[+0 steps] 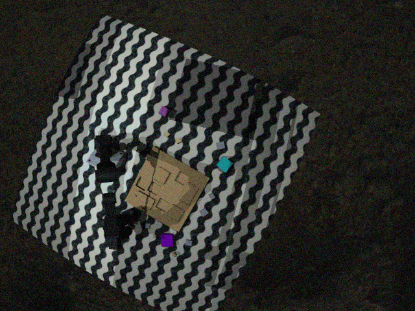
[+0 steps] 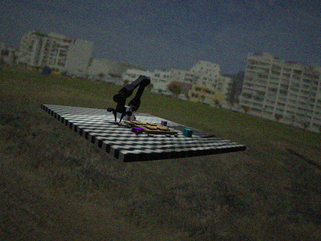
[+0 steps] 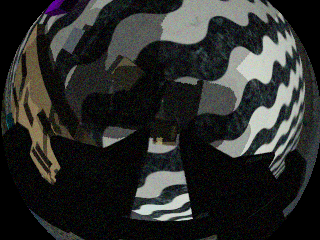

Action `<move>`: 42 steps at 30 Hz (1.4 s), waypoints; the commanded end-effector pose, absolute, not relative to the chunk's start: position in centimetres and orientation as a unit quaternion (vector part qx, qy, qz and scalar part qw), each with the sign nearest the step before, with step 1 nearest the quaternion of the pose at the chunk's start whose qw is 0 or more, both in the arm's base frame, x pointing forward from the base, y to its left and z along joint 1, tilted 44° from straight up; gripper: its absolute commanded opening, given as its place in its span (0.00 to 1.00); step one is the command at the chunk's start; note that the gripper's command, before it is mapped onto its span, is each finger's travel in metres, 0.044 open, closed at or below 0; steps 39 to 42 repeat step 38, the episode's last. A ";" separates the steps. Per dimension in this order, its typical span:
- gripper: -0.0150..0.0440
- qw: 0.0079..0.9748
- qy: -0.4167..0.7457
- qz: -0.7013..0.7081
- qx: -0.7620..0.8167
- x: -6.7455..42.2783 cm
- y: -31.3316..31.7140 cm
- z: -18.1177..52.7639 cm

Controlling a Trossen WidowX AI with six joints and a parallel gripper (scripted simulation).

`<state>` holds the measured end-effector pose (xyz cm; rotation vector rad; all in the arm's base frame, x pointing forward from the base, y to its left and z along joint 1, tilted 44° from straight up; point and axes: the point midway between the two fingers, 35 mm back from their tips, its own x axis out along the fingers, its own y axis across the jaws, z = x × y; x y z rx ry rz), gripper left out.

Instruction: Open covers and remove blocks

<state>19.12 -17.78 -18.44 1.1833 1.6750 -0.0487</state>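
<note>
table (image 1: 214, 274): wavy stripes | on it: board (image 1: 198, 182), purple blocks (image 1: 166, 240), teal block (image 1: 224, 164)

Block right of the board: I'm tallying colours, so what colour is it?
Cyan; clearest in the top view.

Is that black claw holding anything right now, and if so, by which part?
Nothing visible is held: the gripper hangs just off the board, fingers partly apart with a small brown-yellow block between them.

An open grassy field (image 2: 77, 197) at dusk, with pale apartment blocks (image 2: 280, 88) along the skyline.
</note>
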 end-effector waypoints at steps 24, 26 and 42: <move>1.00 0.516 0.699 -0.021 0.495 19.1 -21.0 -15.1; 1.00 0.516 0.699 -0.021 0.495 19.0 -21.4 -14.6; 1.00 0.528 0.688 -0.061 0.494 20.4 -22.8 -11.9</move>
